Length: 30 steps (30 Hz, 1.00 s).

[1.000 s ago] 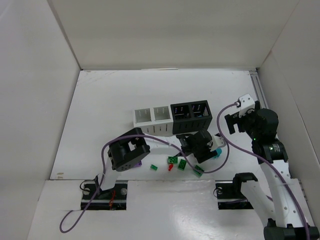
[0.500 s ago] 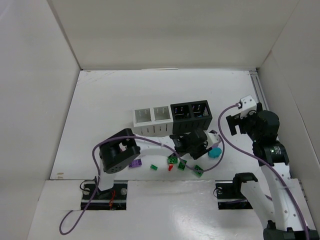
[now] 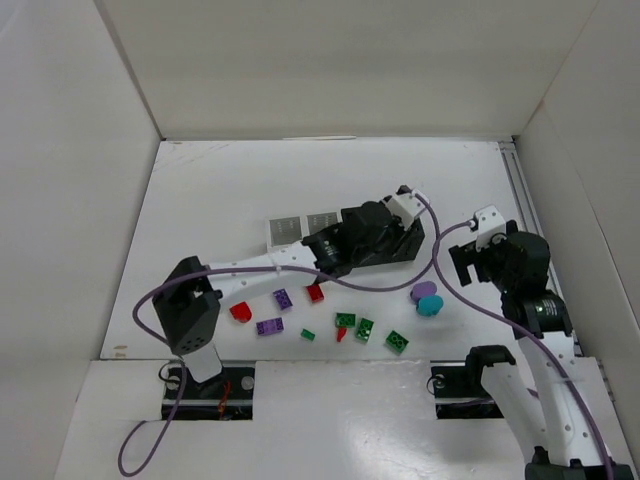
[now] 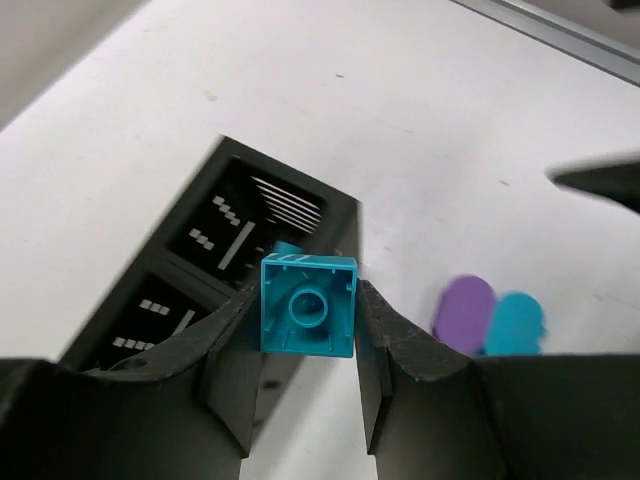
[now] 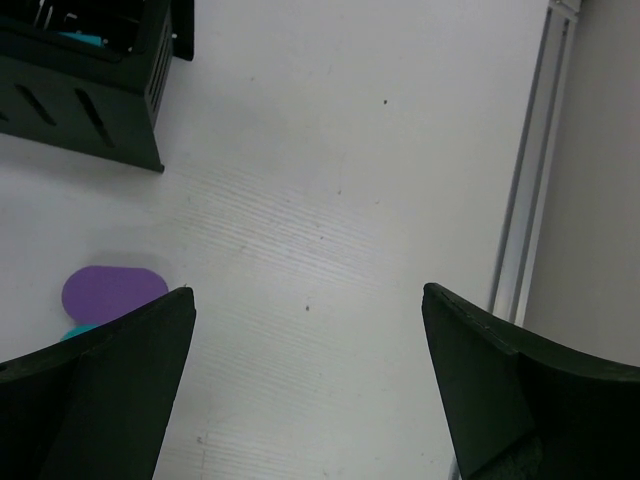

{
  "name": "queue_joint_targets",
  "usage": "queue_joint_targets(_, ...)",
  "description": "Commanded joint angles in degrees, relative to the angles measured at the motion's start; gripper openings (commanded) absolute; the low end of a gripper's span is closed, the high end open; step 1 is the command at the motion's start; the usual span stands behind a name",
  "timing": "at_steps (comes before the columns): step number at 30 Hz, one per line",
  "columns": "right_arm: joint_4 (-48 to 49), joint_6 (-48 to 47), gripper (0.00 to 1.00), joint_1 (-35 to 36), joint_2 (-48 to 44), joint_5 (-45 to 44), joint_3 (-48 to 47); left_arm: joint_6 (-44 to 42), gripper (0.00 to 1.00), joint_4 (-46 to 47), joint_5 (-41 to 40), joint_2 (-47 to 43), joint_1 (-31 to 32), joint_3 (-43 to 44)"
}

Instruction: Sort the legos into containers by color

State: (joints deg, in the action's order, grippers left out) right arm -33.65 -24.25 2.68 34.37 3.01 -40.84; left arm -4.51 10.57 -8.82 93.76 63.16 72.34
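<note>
I find nothing I can read in any of my views: no text, label, brand, number or sign. There is no lettering that I can make out on the teal brick (image 4: 308, 305) pinched in my left claw (image 4: 306, 320), and none on the black bins (image 4: 290, 175) just behind it.

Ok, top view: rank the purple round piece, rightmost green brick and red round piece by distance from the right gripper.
1. purple round piece, just left of the open right gripper.
2. rightmost green brick, toward the near edge.
3. red round piece, far left.
</note>
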Motion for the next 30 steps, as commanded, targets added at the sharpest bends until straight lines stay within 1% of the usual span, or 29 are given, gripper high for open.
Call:
queue_joint_targets(1, -0.01, -0.27, 0.99, -0.22, -1.84, 3.93, 1.46, -1.55, 0.11, -0.11, -1.55, 4.41, -3.29, 5.87)
queue_joint_targets(2, -0.01, -0.27, 0.99, -0.22, -2.46, 4.55, 2.60, -1.55, 0.11, -0.80, -1.55, 5.55, -3.91, 8.24)
queue_joint_targets(6, -0.54, 0.78, 0.99, -0.22, -3.52, 5.08, 4.10, -2.08, 0.12, -1.33, 3.09, 10.56, -7.25, 11.15)
queue_joint_targets(7, -0.54, 0.78, 0.99, -0.22, -3.52, 6.65, 4.80, -1.56, 0.12, -1.34, 3.89, 11.27, -7.87, 11.86)
queue_joint_targets(10, -0.54, 1.31, 0.99, -0.22, -4.05, 9.64, 6.82, -1.02, 0.16, -1.95, 6.78, 12.85, -9.45, 13.27)
queue_joint_targets(11, 0.07, 1.31, 0.99, -0.22, -4.05, 11.22, 7.52, -1.02, 0.20, -1.95, 6.80, 12.86, -9.45, 13.27)
queue_joint_targets(12, 0.60, 1.31, 0.99, -0.22, -4.05, 12.45, 9.01, -1.02, 0.29, -1.95, 7.49, 12.86, -9.45, 13.27)
queue_joint_targets(15, 1.12, 2.01, 0.99, -0.22, -4.05, 13.51, 11.13, -0.50, 0.41, -1.95, 7.50, 12.86, -9.45, 12.74)
queue_joint_targets(19, 1.65, 2.01, 0.99, -0.22, -4.05, 15.36, 13.41, -0.50, 0.52, -1.95, 8.72, 11.71, -9.45, 12.13)
queue_joint_targets(20, 1.66, 2.01, 0.99, -0.22, -4.05, 15.36, 13.42, -0.50, 0.57, -1.95, 9.25, 11.02, -9.45, 12.13)
queue_joint_targets(21, 1.66, 2.01, 0.99, -0.22, -4.05, 15.97, 13.94, -1.02, 0.66, -1.95, 9.87, 10.14, -9.45, 12.13)
queue_joint_targets(22, 1.66, 1.49, 0.99, -0.22, -4.05, 15.98, 13.95, -1.02, 0.70, -1.95, 9.87, 10.13, -9.45, 11.61)
queue_joint_targets(24, 1.13, 1.49, 0.99, -0.22, -4.05, 17.11, 13.95, -1.02, 0.77, -1.95, 10.40, 7.86, -9.45, 11.60)
queue_joint_targets(25, 1.13, 0.88, 0.99, -0.22, -4.05, 17.73, 13.95, -1.02, 0.85, -1.95, 11.01, 6.98, -9.45, 10.99)
queue_joint_targets(27, 1.65, 0.87, 0.99, 0.31, -3.43, 18.26, 15.26, -0.41, 0.91, -1.95, 11.02, 5.04, -9.45, 9.58)
queue_joint_targets(29, 2.18, 0.87, 0.99, 0.92, -2.65, 18.26, 16.05, 0.64, 1.00, -1.43, 11.02, 1.09, -9.45, 8.18)
queue_joint_targets(30, 3.05, 1.65, 0.99, 1.71, -1.77, 18.87, 16.92, 2.13, 1.00, -1.43, 10.49, -0.40, -9.45, 6.35)
